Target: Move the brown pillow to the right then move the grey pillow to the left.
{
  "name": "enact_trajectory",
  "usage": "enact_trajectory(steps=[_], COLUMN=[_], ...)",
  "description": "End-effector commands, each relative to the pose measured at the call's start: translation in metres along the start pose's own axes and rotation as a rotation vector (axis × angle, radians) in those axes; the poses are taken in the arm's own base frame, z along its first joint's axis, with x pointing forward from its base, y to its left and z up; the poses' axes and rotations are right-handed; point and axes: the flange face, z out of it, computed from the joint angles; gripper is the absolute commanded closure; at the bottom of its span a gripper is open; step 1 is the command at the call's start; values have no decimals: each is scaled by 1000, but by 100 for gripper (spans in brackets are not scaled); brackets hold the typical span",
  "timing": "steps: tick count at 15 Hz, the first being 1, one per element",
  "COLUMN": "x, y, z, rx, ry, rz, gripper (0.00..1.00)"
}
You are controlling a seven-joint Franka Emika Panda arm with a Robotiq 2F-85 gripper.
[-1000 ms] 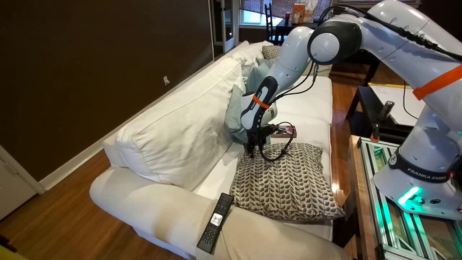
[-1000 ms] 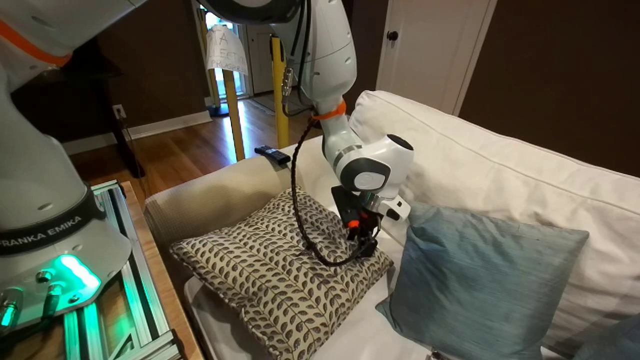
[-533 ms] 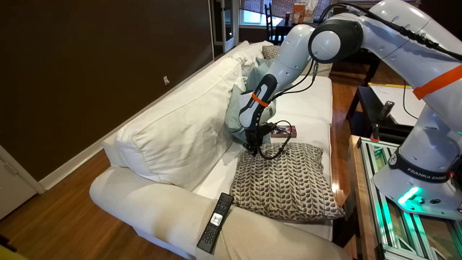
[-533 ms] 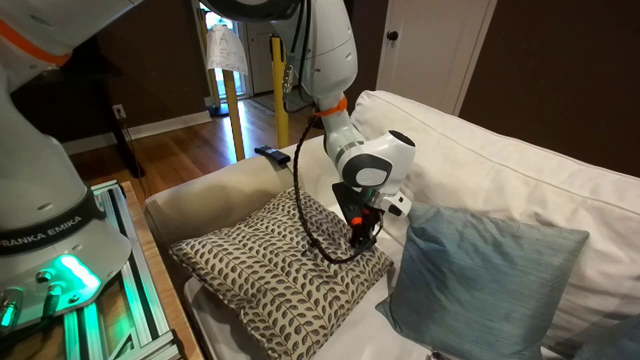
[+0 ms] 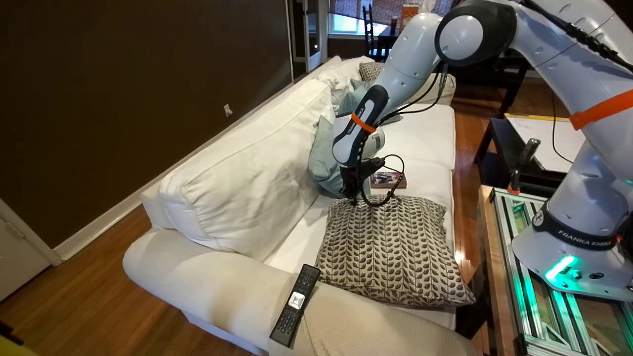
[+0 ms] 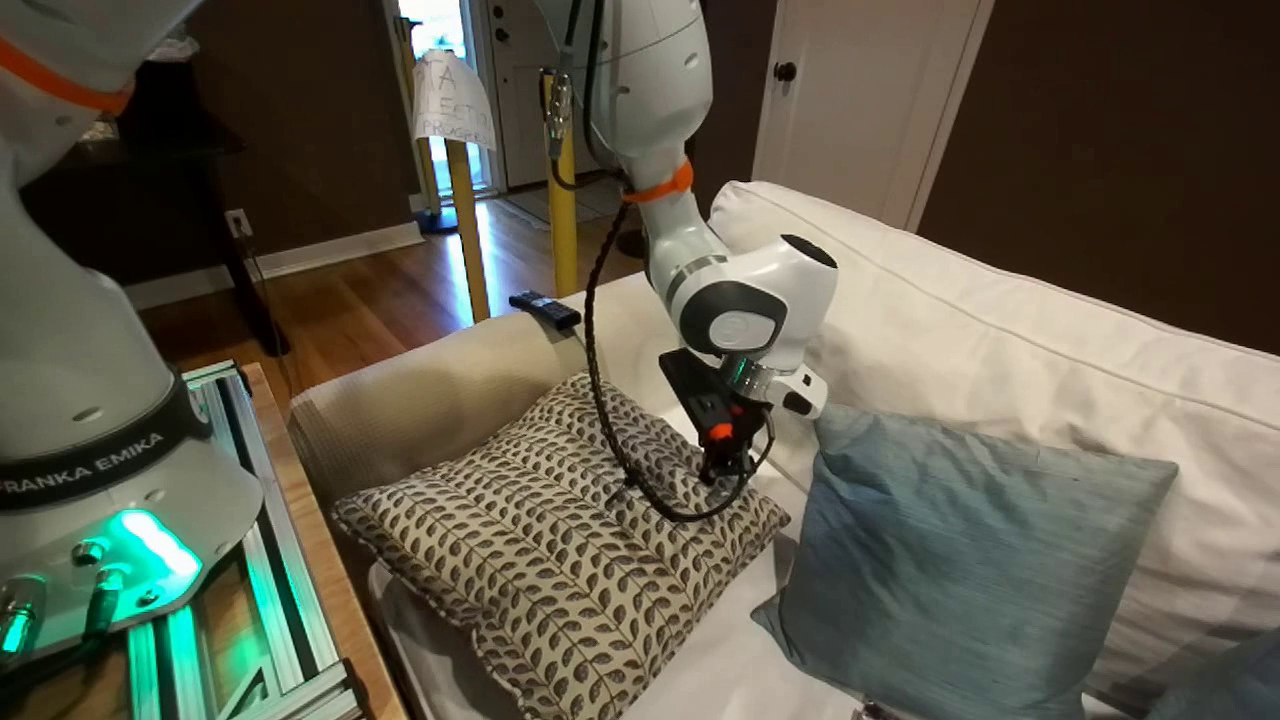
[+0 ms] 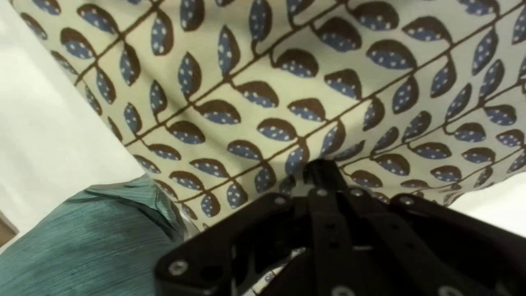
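Observation:
The brown pillow [image 5: 385, 247], cream with brown leaf rows, lies on the sofa seat against the armrest in both exterior views. My gripper [image 6: 728, 470] points down at its edge near the sofa back. In the wrist view the shut fingertips [image 7: 324, 174] meet the patterned cloth [image 7: 263, 94], and creases run into them as if a fold is pinched. The tips themselves are partly hidden by fabric. A grey pillow [image 6: 970, 560], plain blue-grey, leans on the sofa back beside the brown one. Another like it [image 5: 350, 101] stands farther along the sofa.
A black remote [image 5: 295, 304] rests on the sofa armrest [image 5: 207, 267]. On the seat beyond the brown pillow lies a small flat box [image 5: 388, 179]. The sofa back [image 6: 1000, 360] rises close behind my wrist. My base stands on a wooden table [image 5: 487, 237].
The jaws have come together at the pillow's edge, and the arm has risen a little. The brown pillow has shifted slightly; the grey pillows have stayed put.

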Motion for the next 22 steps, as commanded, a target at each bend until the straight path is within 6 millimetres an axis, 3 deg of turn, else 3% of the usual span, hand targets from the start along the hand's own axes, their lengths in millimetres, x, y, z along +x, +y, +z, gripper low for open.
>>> enact_trajectory(steps=[1, 11, 13, 18, 19, 22], x=[-37, -91, -91, -76, -83, -80], y=[11, 64, 78, 102, 99, 103], z=[-38, -130, -140, -132, -141, -136], rx=[-33, -142, -120, 6, -38, -13], ry=[8, 72, 84, 116, 112, 111], rz=[-46, -46, 18, 198, 156, 189], gripper=[100, 100, 73, 38, 54, 37])
